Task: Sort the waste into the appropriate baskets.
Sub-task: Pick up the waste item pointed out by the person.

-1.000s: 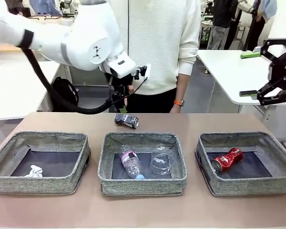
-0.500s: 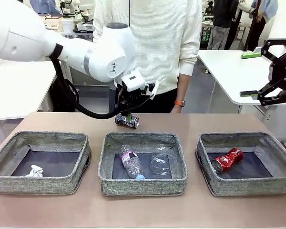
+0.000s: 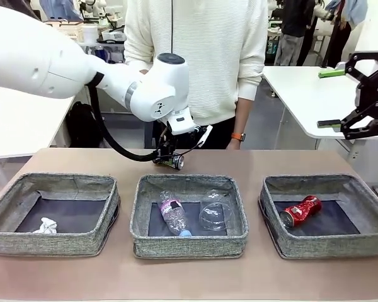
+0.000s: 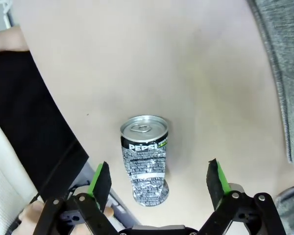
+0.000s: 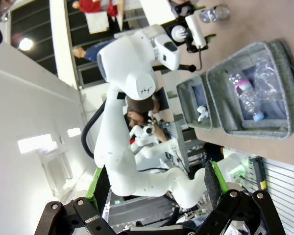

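A crushed black-and-white can lies on the table behind the middle basket. My left gripper has come down over it. In the left wrist view the can lies between the open fingers of the left gripper, not touching either pad. The middle basket holds a clear bottle and a clear cup. A white paper wad lies in the left basket, and a crushed red can in the right basket. My right gripper hangs open, high at the right.
A person in a white sweater stands at the far edge, one hand with an orange watch close behind the can. The left arm's black cable loops down near the table's far edge. Bare tabletop runs along the front.
My left arm has swung right and down, bringing its open gripper from above the table onto the black-and-white can. The right arm and the items in the baskets have stayed still.
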### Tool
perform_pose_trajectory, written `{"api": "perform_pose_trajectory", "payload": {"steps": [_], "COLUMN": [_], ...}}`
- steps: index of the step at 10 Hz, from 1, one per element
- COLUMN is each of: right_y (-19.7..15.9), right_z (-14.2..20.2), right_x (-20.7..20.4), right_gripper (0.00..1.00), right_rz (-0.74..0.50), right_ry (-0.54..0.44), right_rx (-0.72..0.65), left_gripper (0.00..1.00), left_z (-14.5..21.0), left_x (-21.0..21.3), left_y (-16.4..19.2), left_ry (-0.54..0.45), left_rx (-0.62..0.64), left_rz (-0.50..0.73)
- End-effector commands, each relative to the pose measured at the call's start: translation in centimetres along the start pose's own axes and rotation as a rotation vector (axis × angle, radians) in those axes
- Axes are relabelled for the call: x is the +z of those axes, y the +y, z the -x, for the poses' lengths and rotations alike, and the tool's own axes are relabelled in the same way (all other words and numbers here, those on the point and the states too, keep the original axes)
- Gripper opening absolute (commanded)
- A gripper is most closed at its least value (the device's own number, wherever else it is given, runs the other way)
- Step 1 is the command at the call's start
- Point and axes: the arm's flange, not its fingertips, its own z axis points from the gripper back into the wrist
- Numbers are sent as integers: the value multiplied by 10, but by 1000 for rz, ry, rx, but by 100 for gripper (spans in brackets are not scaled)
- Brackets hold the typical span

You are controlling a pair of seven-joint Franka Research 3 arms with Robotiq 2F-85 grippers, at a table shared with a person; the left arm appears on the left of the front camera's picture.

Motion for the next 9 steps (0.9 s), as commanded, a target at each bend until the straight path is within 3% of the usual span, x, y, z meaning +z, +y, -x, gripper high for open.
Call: {"api": "perform_pose_trajectory", "payload": {"steps": [1, 6, 9], "right_y": [3, 3, 3], "right_z": [0, 0, 0], "right_x": [-1, -1, -1], "right_gripper": [100, 100, 100], "right_rz": [-26, -26, -26], "right_ry": [3, 3, 3], "right_rx": [6, 6, 6], "left_gripper": [100, 100, 100], "left_z": [2, 18, 18], "left_x": [-5, -38, -49], "left_y": [12, 25, 24], "left_ry": [8, 24, 18], "left_rx": [1, 78, 62], "left_rz": [22, 42, 73]}}
